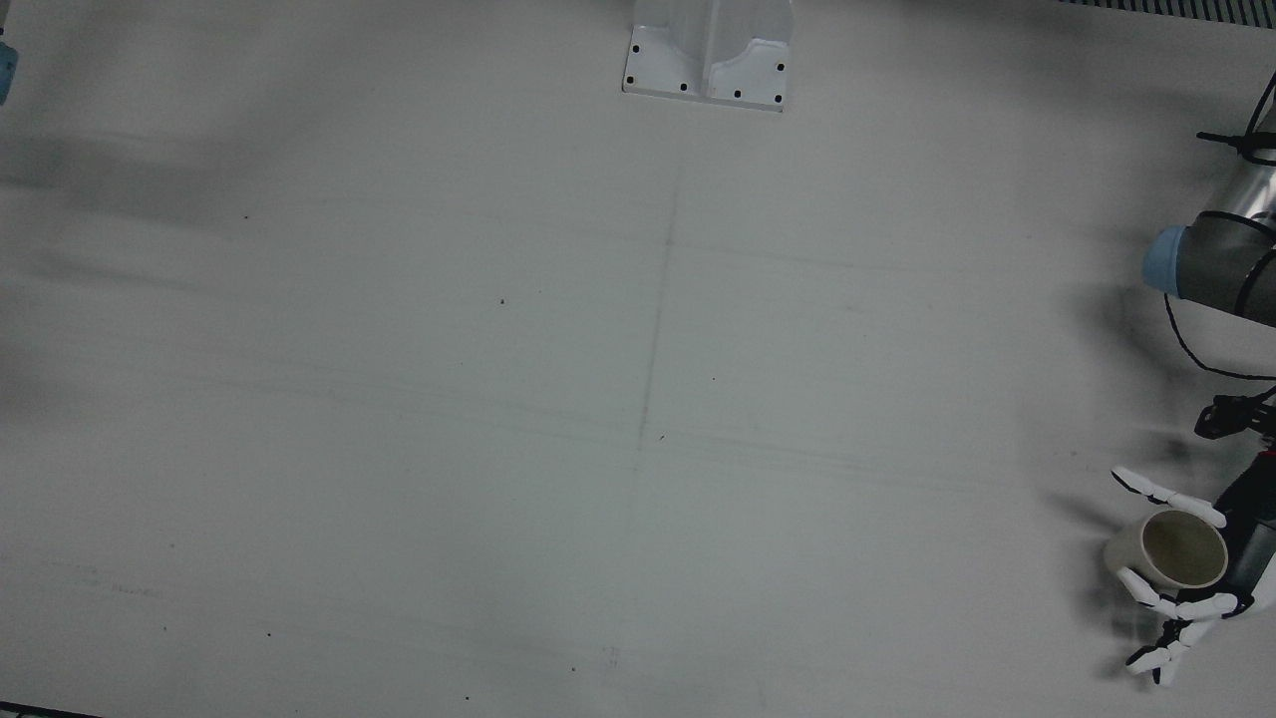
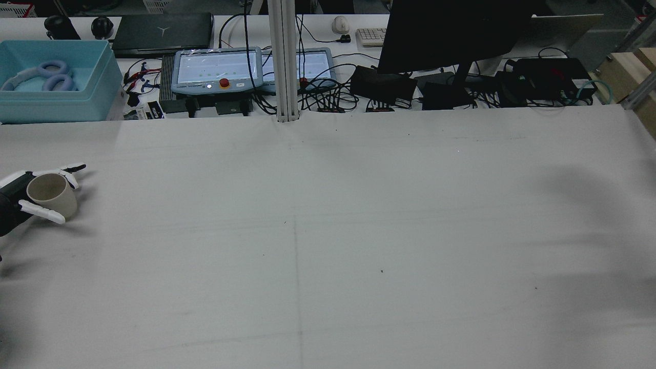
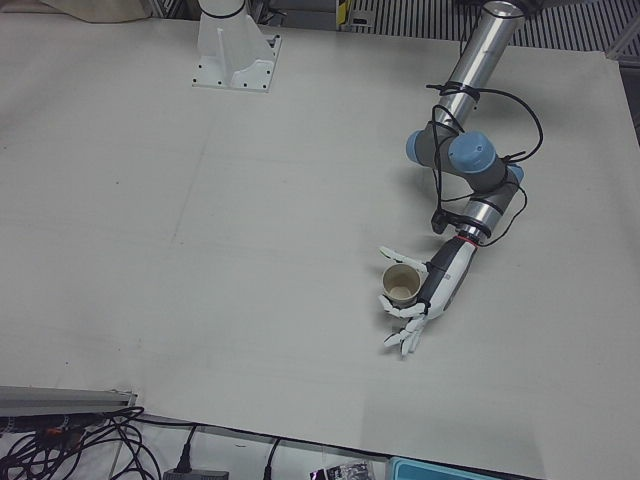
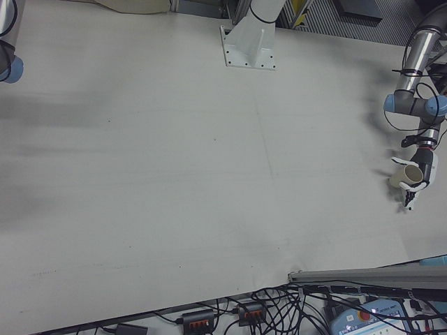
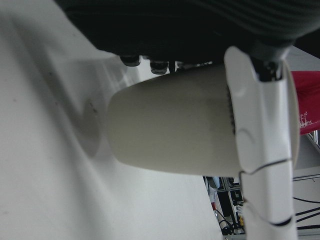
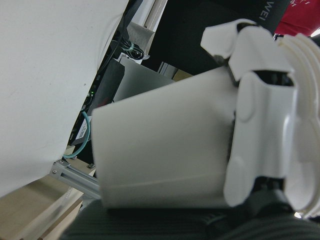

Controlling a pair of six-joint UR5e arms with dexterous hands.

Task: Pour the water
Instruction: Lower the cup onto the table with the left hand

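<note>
Now, from the front view, the left hand [image 1: 1191, 578] sits at the far right edge of the white desk [image 1: 498, 399], fingers wrapped around a beige cup [image 1: 1166, 550] whose open mouth faces up at the camera. Over to the rear view: same cup [image 2: 51, 195] at the desk's left edge, tilted slightly, white fingers [image 2: 43, 212] curled across its wall, a blue bin [image 2: 54, 82] well behind it. Left-front view shows the left arm [image 3: 470, 150] reaching down to that hand [image 3: 425, 295], cup [image 3: 400, 287] held just above its shadow. Right-front view finds nothing new. Left hand view: a finger [image 5: 260, 150] pressed flat on the cup wall [image 5: 170, 130]. Right hand view: the right hand [image 6: 265, 150] clamps a second beige cup [image 6: 160, 155], off past the desk edge.
</note>
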